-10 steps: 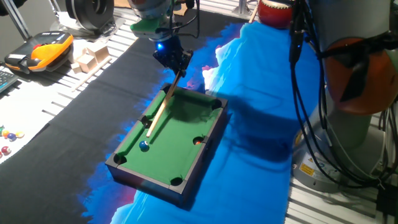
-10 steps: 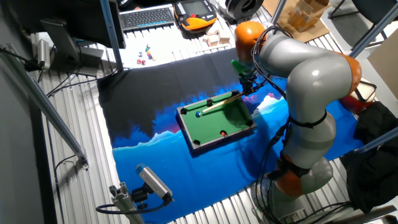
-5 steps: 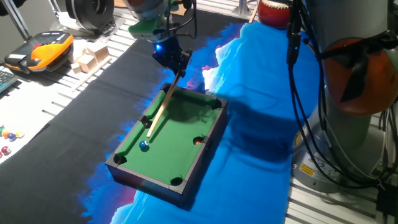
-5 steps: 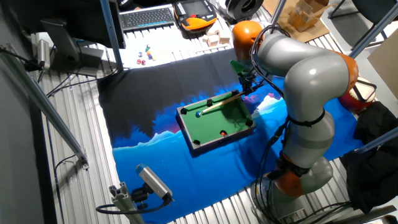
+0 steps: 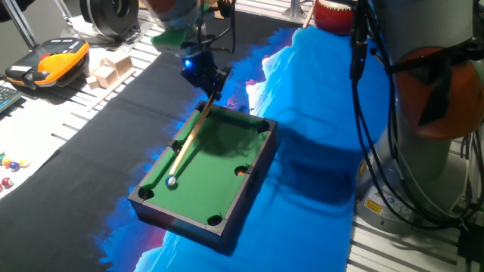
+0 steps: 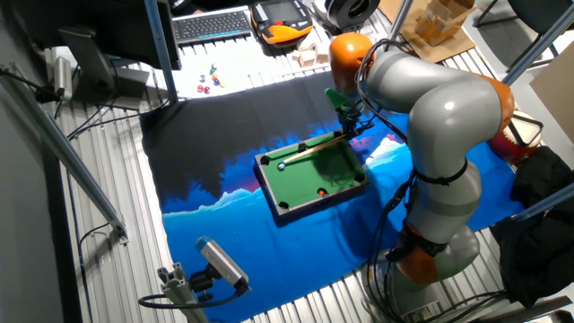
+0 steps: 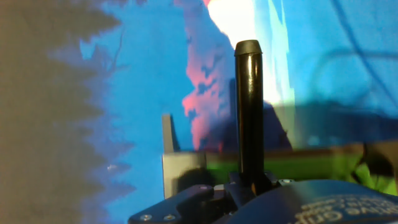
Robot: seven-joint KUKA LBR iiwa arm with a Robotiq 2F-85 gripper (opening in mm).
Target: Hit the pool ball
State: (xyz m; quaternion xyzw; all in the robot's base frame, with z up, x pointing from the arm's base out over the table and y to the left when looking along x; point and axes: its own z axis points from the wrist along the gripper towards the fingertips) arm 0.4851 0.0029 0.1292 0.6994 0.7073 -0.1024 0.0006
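Note:
The miniature pool table (image 5: 184,220) with green felt stands on the blue cloth; it also shows in the other fixed view (image 6: 306,209). My gripper (image 5: 203,74) hangs above the table's far corner, shut on a wooden cue stick (image 5: 192,134) that slants down across the felt. The cue's pale tip (image 5: 172,181) rests near the front-left pocket. The blue pool ball is visible there, just in front of the tip. A small reddish-orange ball (image 5: 242,171) lies by the right side pocket. The hand view shows the cue's black butt (image 7: 249,112) rising from my gripper.
An orange-and-black device (image 5: 49,60) and wooden blocks (image 5: 106,72) lie at the far left. Tiny coloured balls (image 5: 10,163) sit at the left edge. The robot's own base (image 5: 435,113) stands to the right. A keyboard (image 6: 211,24) lies at the back.
My gripper has shifted slightly left and pushed the cue forward along the felt. The cue tip now sits where the blue ball lay; the ball still shows just ahead of the tip.

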